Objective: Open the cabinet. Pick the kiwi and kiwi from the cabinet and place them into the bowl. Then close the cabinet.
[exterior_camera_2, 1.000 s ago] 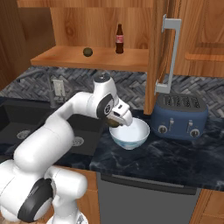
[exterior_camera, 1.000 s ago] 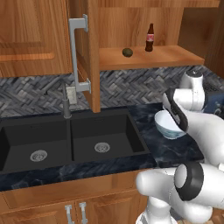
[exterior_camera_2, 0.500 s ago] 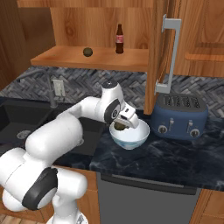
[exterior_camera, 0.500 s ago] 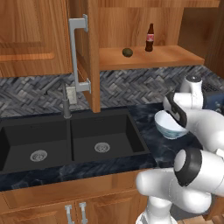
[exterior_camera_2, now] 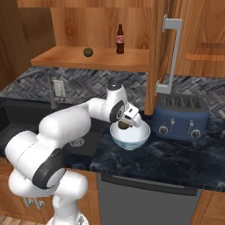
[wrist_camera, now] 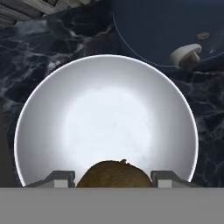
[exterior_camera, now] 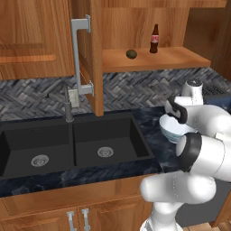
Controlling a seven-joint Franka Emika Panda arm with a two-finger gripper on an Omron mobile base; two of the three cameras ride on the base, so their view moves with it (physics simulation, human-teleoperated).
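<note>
My claw poised over bowl, jaws part-closed around first kiwi, one fingertip each side of fruit. Bowl interior bare, nothing dropped in.

Bowl sits on dark marble counter between sink and blue toaster, set back from counter's front edge.

Cabinet doors open. Second kiwi on shelf, toward its left end; cola bottle stands just right of it, red label, writing too small to read.

Judged done: cabinet opened, first kiwi fetched. Left: release, fetch second kiwi, close doors.
</note>
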